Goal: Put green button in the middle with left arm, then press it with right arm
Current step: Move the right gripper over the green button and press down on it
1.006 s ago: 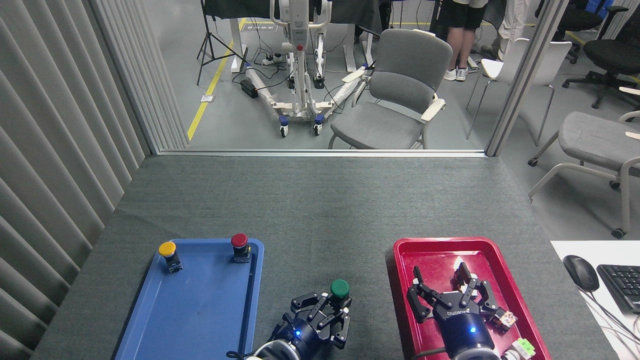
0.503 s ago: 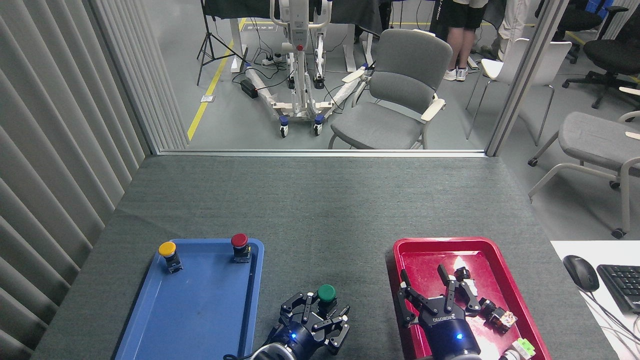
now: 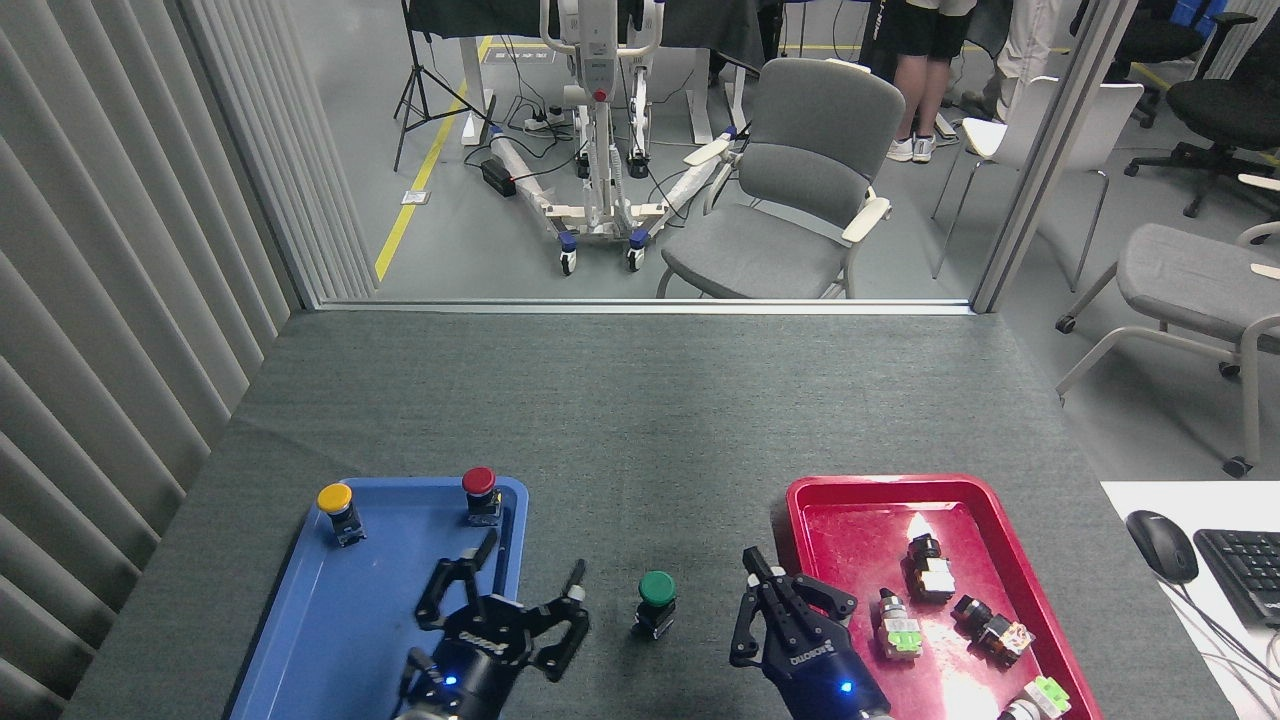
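1. The green button (image 3: 656,590) stood alone on the bare worktop (image 3: 640,420) between the two trays, upright with its cap up; half a second before it had sat among the left tool's fingers, so the placing step looked done.
2. The left tool (image 3: 505,615) had let go and drawn back to the left, over the blue tray's right edge; its fingers were spread wide and held nothing, clear of the button.
3. The right tool (image 3: 790,610) had swung left from over the red tray to its left rim, near the button but apart from it; its fingers were drawn together to a narrow point and gripped nothing; by my judgement this set up the press, which was not yet made.
4. The blue tray (image 3: 330,640) carried a yellow-capped button (image 3: 337,508) at its far left and a red-capped button (image 3: 479,492) at its far right corner.
5. The red tray (image 3: 860,495) held several small switch parts (image 3: 930,572), now uncovered since the right arm moved off; one green-and-white piece lay at its near edge.
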Controlling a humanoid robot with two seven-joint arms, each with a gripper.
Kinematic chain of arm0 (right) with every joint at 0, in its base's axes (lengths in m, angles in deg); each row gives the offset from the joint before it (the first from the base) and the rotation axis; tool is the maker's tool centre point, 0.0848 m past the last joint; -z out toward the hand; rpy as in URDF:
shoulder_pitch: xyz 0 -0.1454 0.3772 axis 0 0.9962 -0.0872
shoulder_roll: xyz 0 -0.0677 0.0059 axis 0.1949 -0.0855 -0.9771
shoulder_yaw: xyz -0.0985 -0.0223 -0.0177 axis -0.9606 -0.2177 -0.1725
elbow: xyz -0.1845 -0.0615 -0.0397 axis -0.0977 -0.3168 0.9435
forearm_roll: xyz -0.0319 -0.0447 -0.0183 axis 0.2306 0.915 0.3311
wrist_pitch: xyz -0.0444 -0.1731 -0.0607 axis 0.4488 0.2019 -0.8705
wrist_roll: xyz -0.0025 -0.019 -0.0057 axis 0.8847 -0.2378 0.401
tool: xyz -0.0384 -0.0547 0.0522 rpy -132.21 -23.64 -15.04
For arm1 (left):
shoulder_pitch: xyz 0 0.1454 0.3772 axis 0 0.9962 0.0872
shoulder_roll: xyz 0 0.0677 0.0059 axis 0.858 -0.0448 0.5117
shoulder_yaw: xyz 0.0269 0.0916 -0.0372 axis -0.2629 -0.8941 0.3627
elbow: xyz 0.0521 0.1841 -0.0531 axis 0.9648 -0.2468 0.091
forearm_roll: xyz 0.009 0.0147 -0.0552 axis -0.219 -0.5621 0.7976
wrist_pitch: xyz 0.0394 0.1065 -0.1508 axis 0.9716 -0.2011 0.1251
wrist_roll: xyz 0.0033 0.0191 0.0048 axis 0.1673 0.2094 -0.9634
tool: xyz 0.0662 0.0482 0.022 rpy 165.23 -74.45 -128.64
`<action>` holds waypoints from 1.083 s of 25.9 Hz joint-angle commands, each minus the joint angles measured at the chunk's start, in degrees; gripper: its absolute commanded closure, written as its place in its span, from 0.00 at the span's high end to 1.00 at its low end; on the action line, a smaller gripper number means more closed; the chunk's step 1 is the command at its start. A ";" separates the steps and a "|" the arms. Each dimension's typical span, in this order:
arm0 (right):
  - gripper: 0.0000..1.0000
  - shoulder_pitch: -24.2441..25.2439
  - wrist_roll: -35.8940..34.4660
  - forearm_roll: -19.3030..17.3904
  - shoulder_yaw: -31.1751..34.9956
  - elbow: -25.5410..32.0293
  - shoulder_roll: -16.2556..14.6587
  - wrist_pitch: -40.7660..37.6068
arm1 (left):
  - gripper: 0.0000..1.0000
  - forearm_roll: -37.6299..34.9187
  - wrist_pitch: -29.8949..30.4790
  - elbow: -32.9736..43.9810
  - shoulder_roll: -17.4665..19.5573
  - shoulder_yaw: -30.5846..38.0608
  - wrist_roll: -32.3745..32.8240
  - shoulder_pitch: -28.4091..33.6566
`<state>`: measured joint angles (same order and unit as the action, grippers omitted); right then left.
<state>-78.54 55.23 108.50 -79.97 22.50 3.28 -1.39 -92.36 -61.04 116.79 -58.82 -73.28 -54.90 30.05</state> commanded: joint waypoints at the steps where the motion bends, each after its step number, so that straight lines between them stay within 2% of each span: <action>1: 0.02 -1.36 0.30 1.01 -2.76 -1.51 1.16 -0.20 | 1.00 -0.05 -1.80 3.22 -0.22 8.88 0.37 2.79; 11: 0.02 -8.30 0.21 1.01 -8.83 -15.49 5.29 4.37 | 1.00 -0.05 -2.06 1.02 -0.22 11.34 -0.51 3.06; 17: 0.05 -8.48 0.39 1.10 -9.79 -18.74 5.47 3.93 | 1.00 0.04 -1.62 1.11 -0.30 12.22 0.37 2.70; 23: 0.06 -8.48 0.48 0.92 -10.06 -19.18 5.29 4.46 | 1.00 0.13 -1.89 0.41 -0.30 12.39 0.46 2.44; 24: 0.08 -8.48 0.04 0.75 -10.14 -18.83 5.20 4.63 | 1.00 0.30 -1.80 0.41 -0.30 12.39 0.46 2.44; 25: 0.14 -8.39 -0.14 0.40 -10.06 -17.86 5.20 5.16 | 1.00 0.48 -1.80 0.49 -0.13 12.39 0.37 2.44; 26: 0.28 -8.39 -0.93 0.22 -10.06 -16.28 5.38 6.30 | 1.00 0.65 -1.80 0.49 -0.04 12.30 0.46 2.53; 28: 0.45 -8.22 -3.57 -1.36 -9.71 -13.47 5.47 8.59 | 1.00 1.09 -1.62 0.58 0.05 12.39 0.46 2.79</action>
<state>-86.79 54.44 108.63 -89.97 5.80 8.58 4.51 -91.79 -62.86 117.32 -58.93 -60.94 -54.45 32.61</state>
